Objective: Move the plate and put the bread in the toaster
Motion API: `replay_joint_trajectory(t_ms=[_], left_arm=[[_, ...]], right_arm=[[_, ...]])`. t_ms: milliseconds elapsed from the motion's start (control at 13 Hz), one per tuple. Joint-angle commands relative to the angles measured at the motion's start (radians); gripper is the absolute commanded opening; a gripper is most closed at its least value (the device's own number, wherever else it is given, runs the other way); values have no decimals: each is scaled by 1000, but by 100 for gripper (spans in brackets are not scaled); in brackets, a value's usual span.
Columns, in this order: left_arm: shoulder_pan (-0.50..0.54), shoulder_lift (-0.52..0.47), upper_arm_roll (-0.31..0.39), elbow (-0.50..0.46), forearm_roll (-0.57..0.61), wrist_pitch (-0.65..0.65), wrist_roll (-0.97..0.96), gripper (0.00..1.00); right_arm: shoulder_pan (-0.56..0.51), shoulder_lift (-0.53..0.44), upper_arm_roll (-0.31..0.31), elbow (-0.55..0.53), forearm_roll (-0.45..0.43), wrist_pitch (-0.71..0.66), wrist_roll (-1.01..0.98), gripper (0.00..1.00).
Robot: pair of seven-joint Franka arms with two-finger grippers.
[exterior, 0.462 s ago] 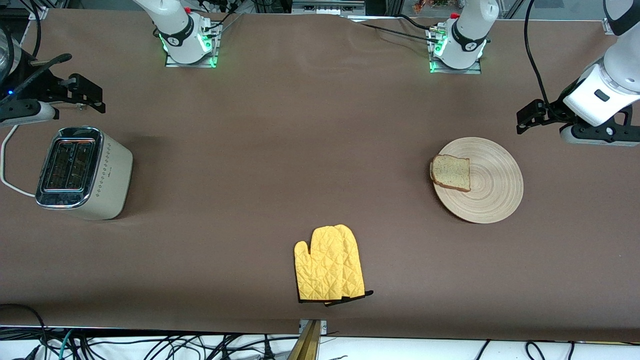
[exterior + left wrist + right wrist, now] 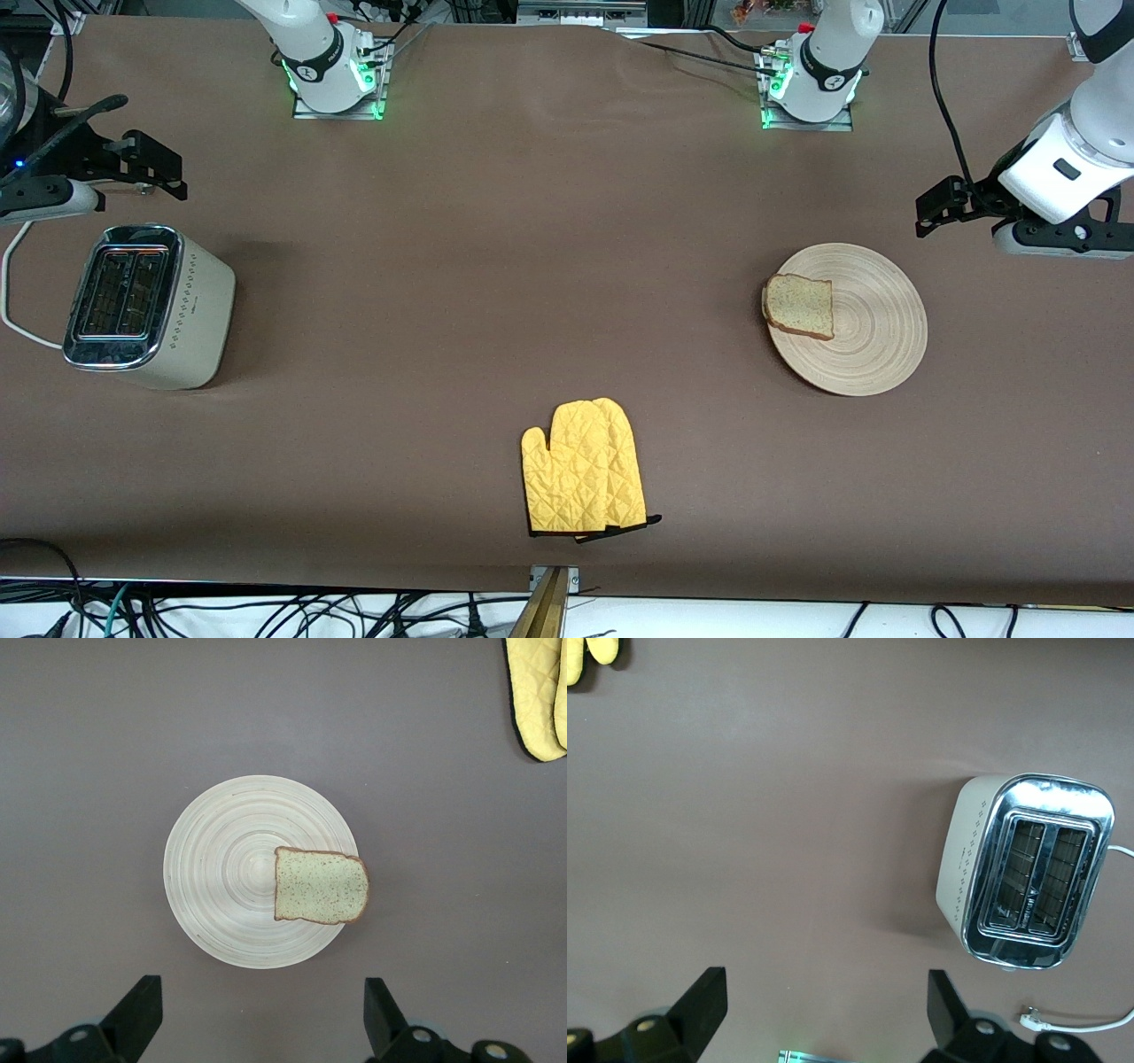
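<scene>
An oven mitt (image 2: 582, 470) is lying on the desk (image 2: 532, 266) nearest the camera, closer than the plate (image 2: 873, 346). The plate, pale wood with ring grooves, is sitting toward the left arm's end, carrying the speckled bread (image 2: 799, 306) on its rim facing the toaster (image 2: 146, 306). The left gripper (image 2: 939, 208), jaws spread and empty, is hanging beside the plate, the nearer arm. The right gripper (image 2: 155, 173) is waiting with jaws wide beside the toaster.
</scene>
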Motion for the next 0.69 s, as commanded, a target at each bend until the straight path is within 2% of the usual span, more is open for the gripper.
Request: replay_joint_trajectory(t_ms=[0, 615], left_arm=[[-8, -5, -1, 0, 27, -10, -17, 100], [-8, -5, -1, 2, 21, -28, -17, 100]], right_arm=[[-3, 3, 8, 14, 7, -18, -11, 100], [3, 5, 11, 11, 7, -47, -6, 100]])
